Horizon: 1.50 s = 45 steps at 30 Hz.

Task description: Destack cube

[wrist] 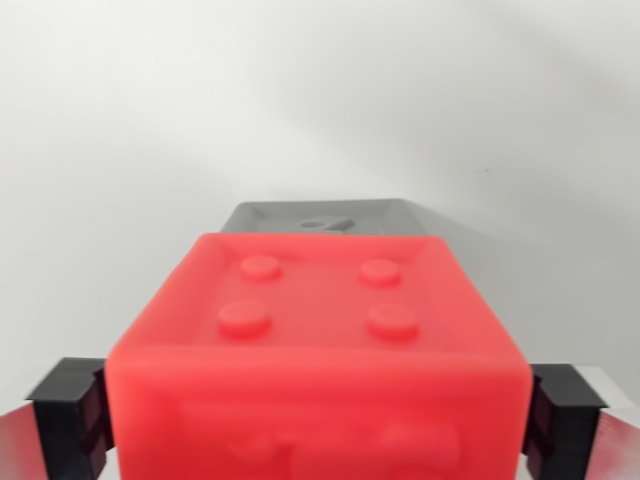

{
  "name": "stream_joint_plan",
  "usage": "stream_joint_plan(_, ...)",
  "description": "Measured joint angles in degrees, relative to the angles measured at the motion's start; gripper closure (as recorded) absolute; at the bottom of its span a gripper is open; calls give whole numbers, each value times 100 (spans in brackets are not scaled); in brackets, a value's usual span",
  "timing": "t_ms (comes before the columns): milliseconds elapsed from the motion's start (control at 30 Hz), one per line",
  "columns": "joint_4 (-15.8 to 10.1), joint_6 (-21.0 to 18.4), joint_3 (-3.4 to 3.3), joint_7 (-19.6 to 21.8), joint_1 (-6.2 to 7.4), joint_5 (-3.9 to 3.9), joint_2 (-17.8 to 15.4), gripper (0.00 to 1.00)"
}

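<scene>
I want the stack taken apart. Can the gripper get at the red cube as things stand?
Probably yes: the red cube already sits between the gripper jaws, black pads at both its sides. Actual contact is unclear. A grey cube shows behind it.

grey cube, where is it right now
In the wrist view the grey cube sits at centre, just above and behind the red cube, which fills the lower middle between the hand's black fingers.

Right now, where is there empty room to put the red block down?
The white surface is bare on both sides of the red cube and beyond the gray cube. The middle is crowded: the end effector has a black finger pad at each side of the red cube, with the gray cube right behind it.
</scene>
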Motion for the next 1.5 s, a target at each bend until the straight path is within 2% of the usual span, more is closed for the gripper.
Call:
stream_joint_plan(1000,0,-6,1,-1,1,1,-8,100)
stream_joint_plan(1500,-33,-271,-13,-1,9,-1,-328,100)
